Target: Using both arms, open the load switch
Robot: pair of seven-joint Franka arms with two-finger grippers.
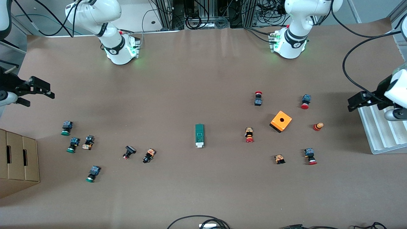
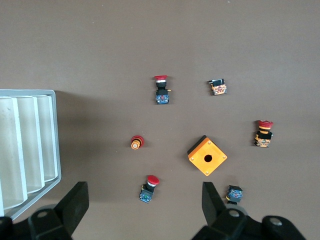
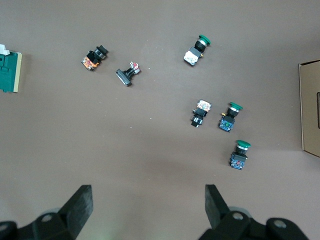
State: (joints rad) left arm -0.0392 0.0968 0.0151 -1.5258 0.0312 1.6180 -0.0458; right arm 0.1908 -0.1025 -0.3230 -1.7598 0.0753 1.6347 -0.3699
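Observation:
The load switch [image 1: 199, 135], a narrow dark-green block with a white end piece, lies flat near the middle of the table. Only its end shows at the edge of the right wrist view [image 3: 10, 65]. My left gripper [image 1: 351, 104] hangs open and empty over the left arm's end of the table, beside the white rack; in its wrist view [image 2: 144, 200] a red push button [image 2: 148, 187] lies on the table beneath the jaws. My right gripper [image 1: 40, 99] hangs open and empty over the right arm's end of the table, with bare table below it in its wrist view [image 3: 147, 195].
An orange cube with a hole [image 1: 281, 121] and several red push buttons [image 1: 249, 135] lie toward the left arm's end. Green-capped push buttons [image 1: 73, 144] lie toward the right arm's end, near a cardboard box [image 1: 19, 159]. A white ribbed rack [image 1: 381, 133] sits at the left arm's end.

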